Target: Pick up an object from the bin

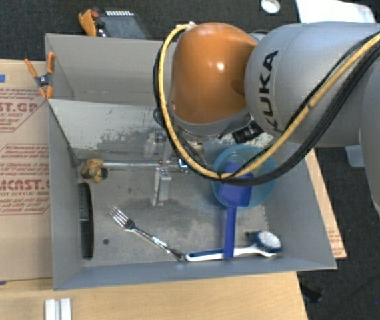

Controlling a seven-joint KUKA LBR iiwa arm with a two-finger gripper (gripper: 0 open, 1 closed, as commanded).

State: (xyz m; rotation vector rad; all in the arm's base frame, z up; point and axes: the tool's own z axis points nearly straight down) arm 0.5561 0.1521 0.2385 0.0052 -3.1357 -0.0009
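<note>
My gripper point(161, 187) hangs under the arm's orange cover over the middle of the bin floor, its two metal fingers apart and open. A thin metal rod point(127, 165) with a small brown and yellow end point(93, 170) lies across the floor from the left wall to the gripper; whether they touch I cannot tell. A silver fork point(143, 232) lies in front of the gripper. To its right sit a blue bowl point(247, 172) and a blue long-handled scoop point(229, 219).
A black comb point(85, 219) lies along the left wall. A white and blue toothbrush point(237, 250) lies along the front wall, crossing the scoop's handle. The arm covers the bin's back right part.
</note>
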